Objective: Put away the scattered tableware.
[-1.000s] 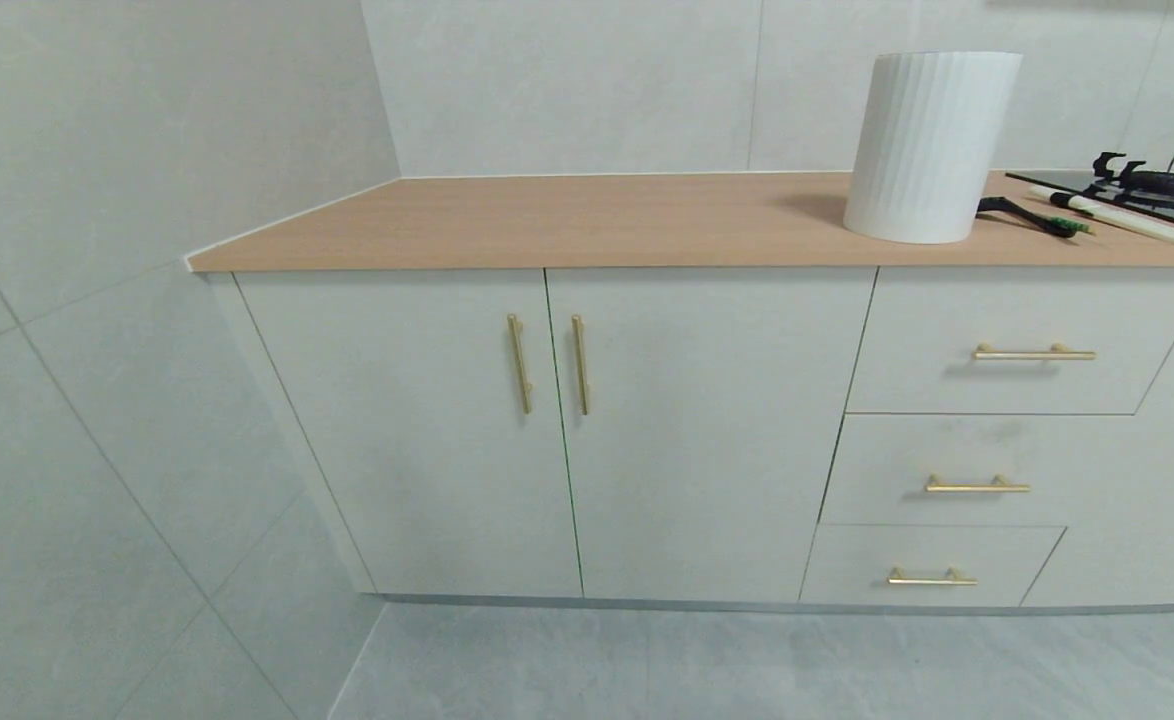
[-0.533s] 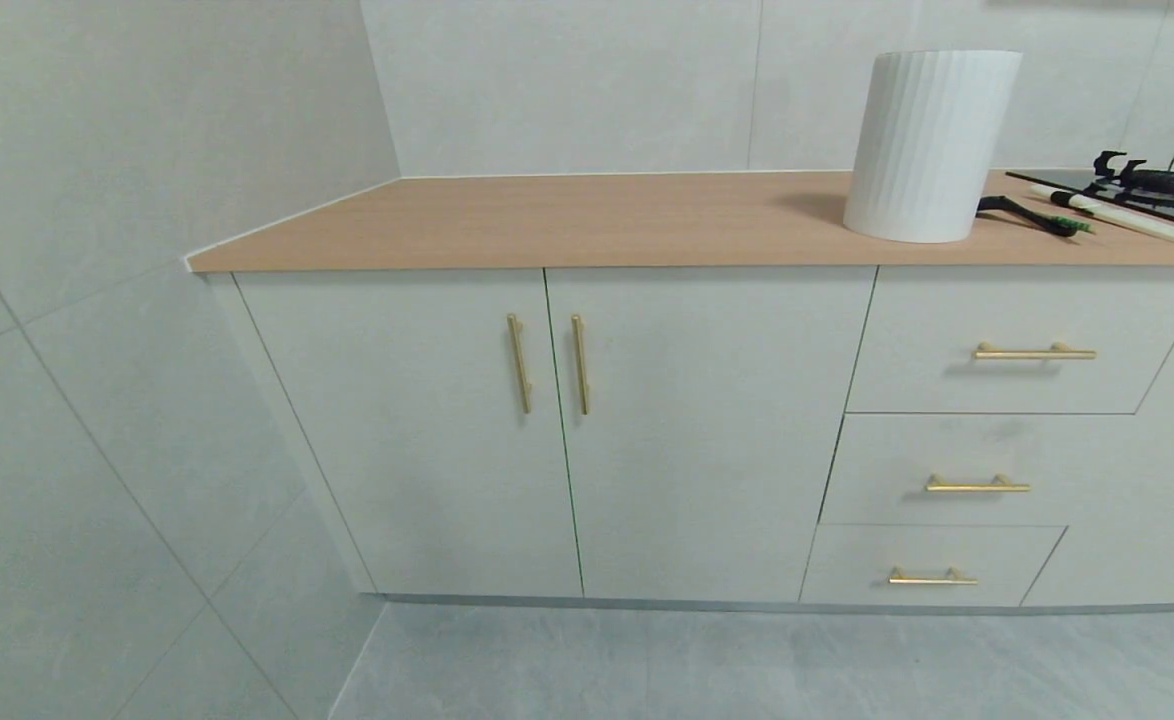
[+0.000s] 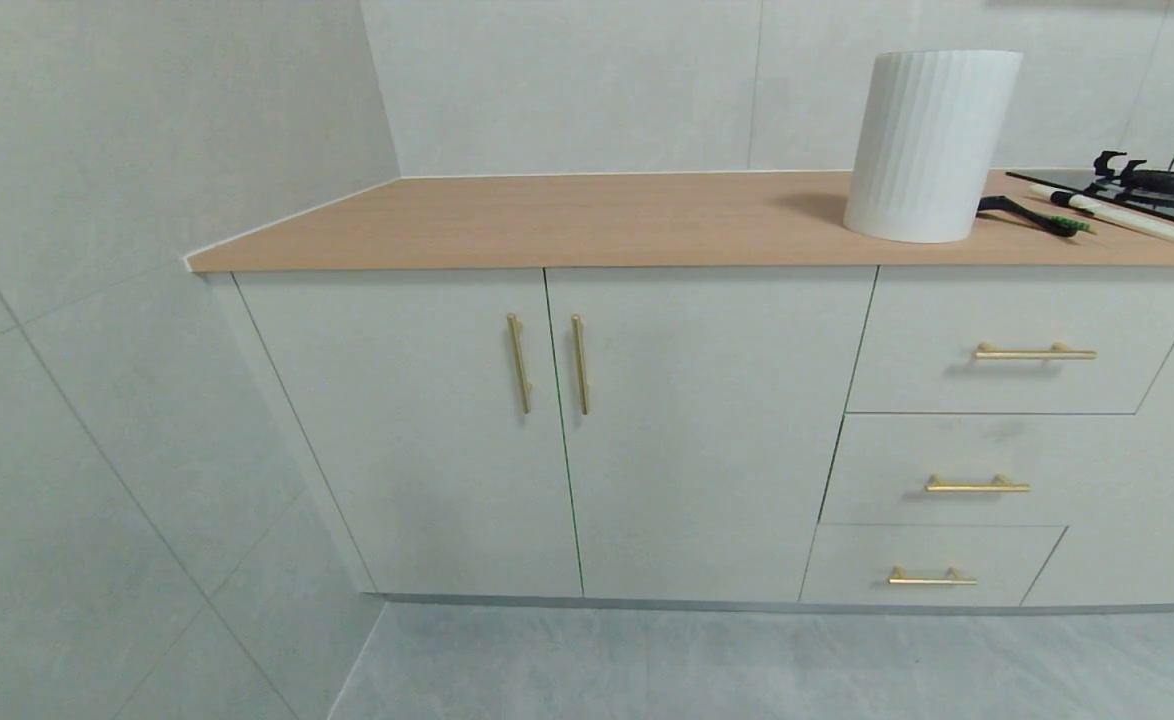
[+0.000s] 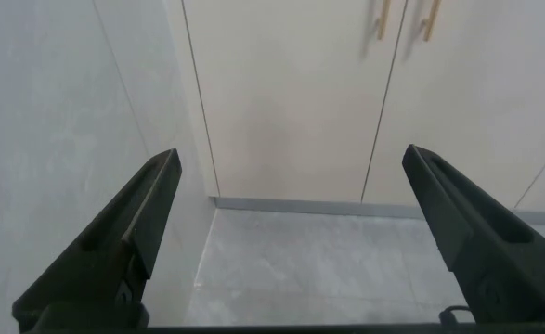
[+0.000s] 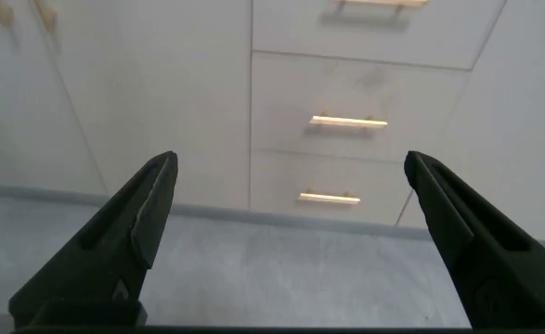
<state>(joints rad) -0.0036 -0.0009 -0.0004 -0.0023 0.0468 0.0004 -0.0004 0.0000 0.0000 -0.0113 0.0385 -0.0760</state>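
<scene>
Approach stage, nothing grasped yet.
Left claw [image 4: 291,158] & right claw [image 5: 291,160]: fingers apart, empty, low by cabinet fronts. Utensils [image 3: 1112,215] lie on tabletop [image 3: 547,220] beside white holder [image 3: 932,145], far right. Next move prob. needs shift right, arm raised.

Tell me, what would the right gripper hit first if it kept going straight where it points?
Probably the pale, brass-handled lower drawer fronts: the open right gripper aims at them, with nothing between. Depth is unclear, so the grey tiled floor might come first.
</scene>
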